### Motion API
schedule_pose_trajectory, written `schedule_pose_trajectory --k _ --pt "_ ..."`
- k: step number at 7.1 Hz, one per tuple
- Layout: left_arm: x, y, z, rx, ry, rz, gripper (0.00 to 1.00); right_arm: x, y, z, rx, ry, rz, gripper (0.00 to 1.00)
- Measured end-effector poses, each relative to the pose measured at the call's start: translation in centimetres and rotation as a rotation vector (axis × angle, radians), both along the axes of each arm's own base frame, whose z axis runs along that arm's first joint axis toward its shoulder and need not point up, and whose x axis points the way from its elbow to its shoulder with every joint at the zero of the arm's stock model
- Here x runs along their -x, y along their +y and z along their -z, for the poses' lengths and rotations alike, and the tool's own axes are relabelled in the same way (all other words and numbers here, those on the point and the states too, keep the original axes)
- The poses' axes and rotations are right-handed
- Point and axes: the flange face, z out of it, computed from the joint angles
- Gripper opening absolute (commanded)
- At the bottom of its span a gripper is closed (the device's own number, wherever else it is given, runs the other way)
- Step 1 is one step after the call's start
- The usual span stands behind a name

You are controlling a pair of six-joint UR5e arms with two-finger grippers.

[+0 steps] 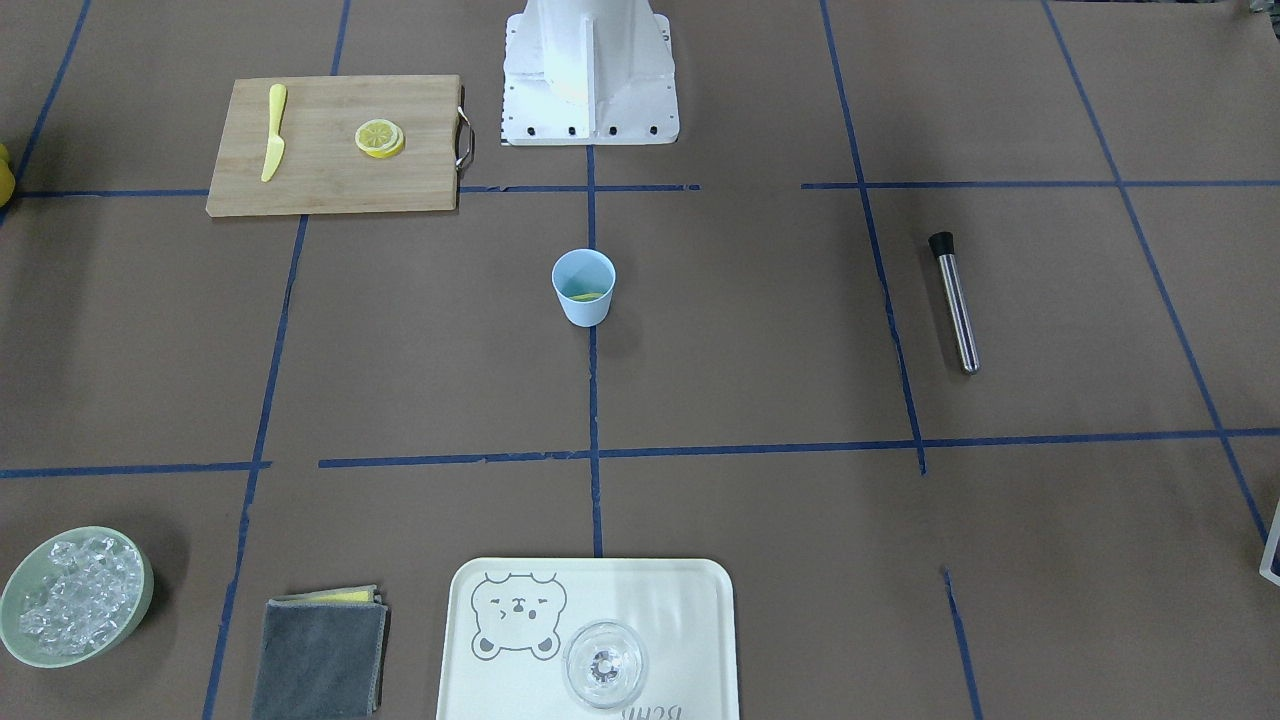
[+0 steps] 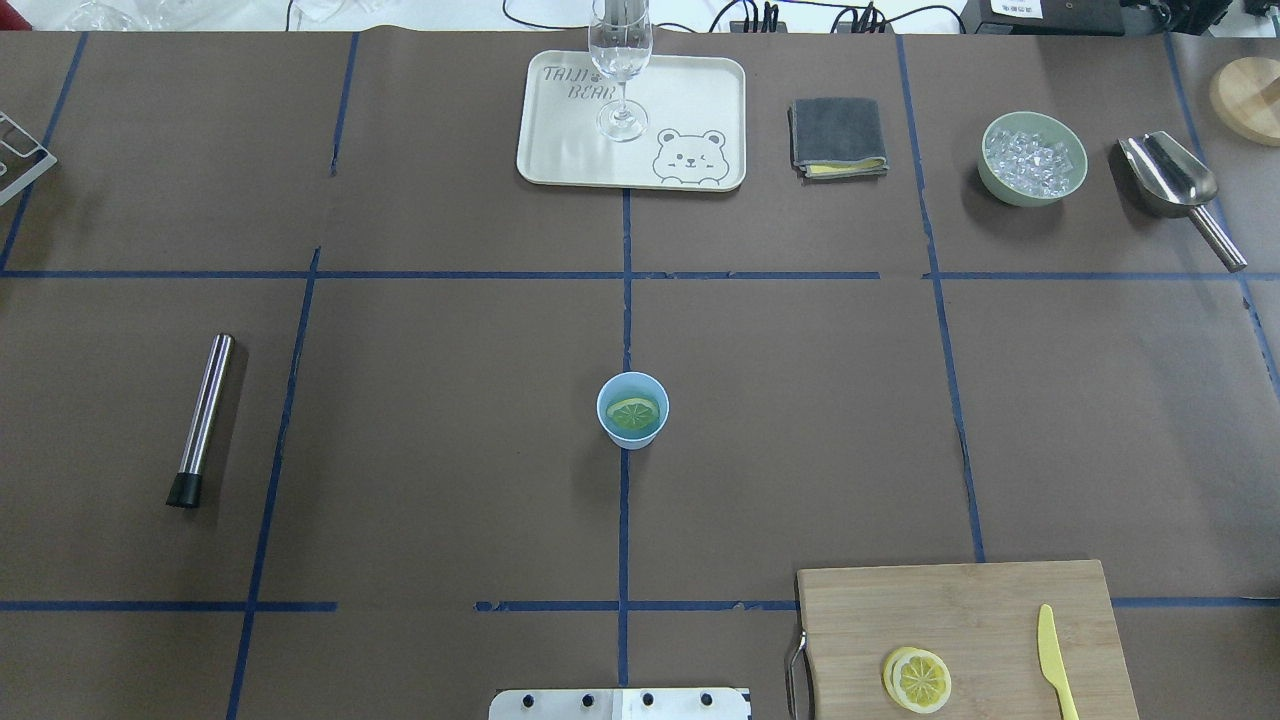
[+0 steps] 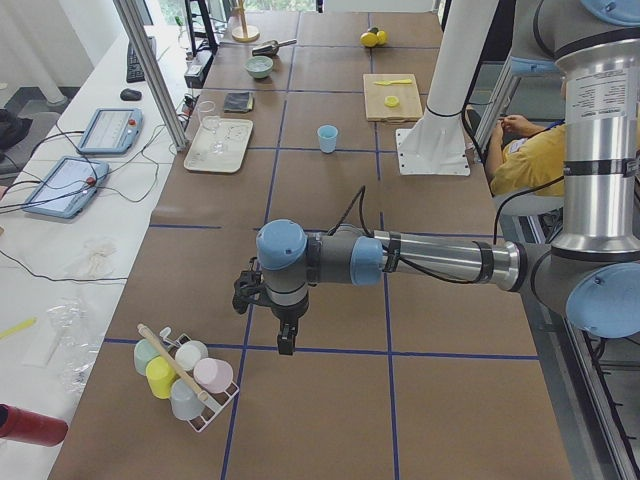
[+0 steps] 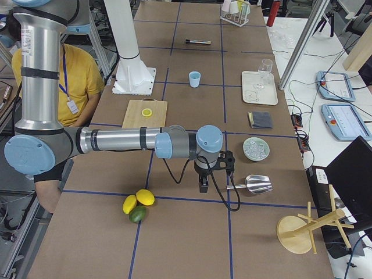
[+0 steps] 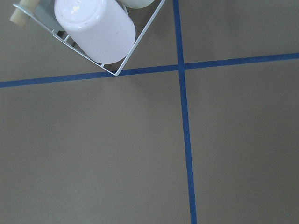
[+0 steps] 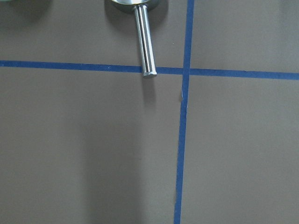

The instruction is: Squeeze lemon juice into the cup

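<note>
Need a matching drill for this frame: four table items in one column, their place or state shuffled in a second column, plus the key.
Column one
1. wine glass
2. yellow knife
3. ice cubes
4. cup

Column two
A. in the green bowl
B. holds a lemon slice
C. lies on the cutting board
D. stands on the bear tray

Pairs: 1-D, 2-C, 3-A, 4-B

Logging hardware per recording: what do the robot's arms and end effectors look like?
Both the left arm and right arm are silver-grey tubes with light-blue joint caps. The left end effector and right end effector are black, each with a black cable looping near the wrist.
</note>
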Motion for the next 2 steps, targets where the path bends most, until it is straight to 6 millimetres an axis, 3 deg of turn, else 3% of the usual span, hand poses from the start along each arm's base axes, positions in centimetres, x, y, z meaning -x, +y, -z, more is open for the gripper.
schedule_pose_trajectory --k 2 --pt "0.00 -0.11 0.28 0.009 0.000 0.000 1.00 0.01 0.32 -0.48 0.009 0.003 0.002 1.00"
